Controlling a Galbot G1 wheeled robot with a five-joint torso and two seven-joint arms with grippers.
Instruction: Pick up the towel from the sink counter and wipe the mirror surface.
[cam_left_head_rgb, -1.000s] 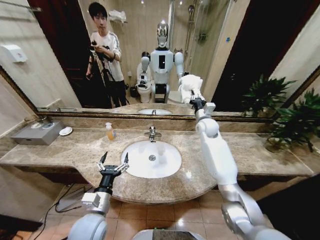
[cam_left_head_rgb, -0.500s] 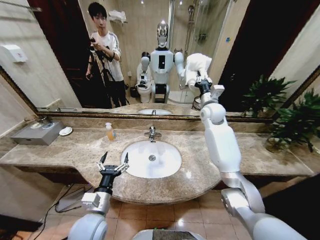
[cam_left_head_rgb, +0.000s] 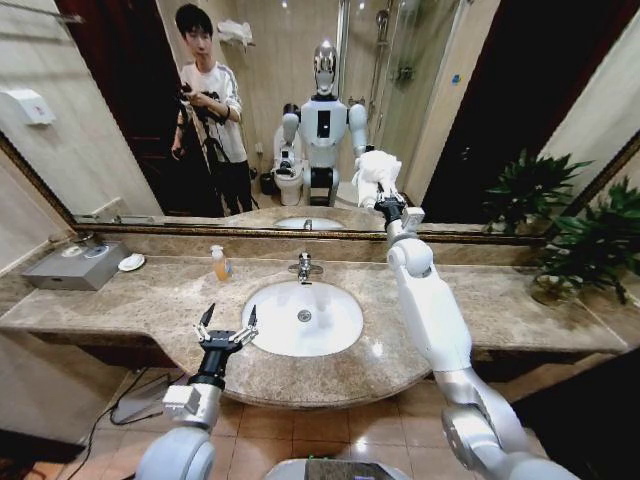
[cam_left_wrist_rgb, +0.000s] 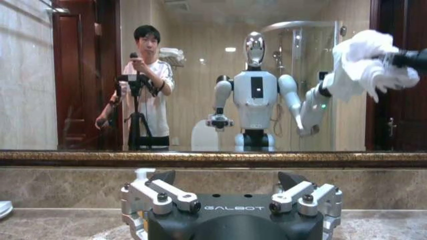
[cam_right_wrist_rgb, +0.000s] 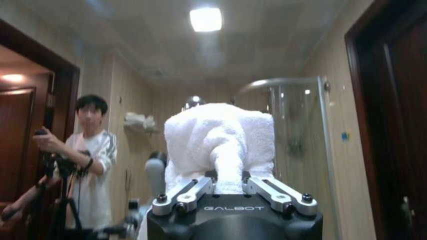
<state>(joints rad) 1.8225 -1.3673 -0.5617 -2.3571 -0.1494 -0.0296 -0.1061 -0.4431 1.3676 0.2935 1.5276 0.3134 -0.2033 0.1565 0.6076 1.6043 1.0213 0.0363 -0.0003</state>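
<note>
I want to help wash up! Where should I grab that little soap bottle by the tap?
Probably around the bottle's middle, coming from the front. It stands upright beside the faucet, with the mirror close behind it and open counter in front.

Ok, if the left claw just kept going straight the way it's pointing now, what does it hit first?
Likely the marble backsplash under the mirror; the left claw, open, points level across the counter. Depth is uncertain.

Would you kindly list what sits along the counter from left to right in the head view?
Grey box → soap dish → orange bottle → faucet → right arm holding the towel to the mirror → plant.
</note>
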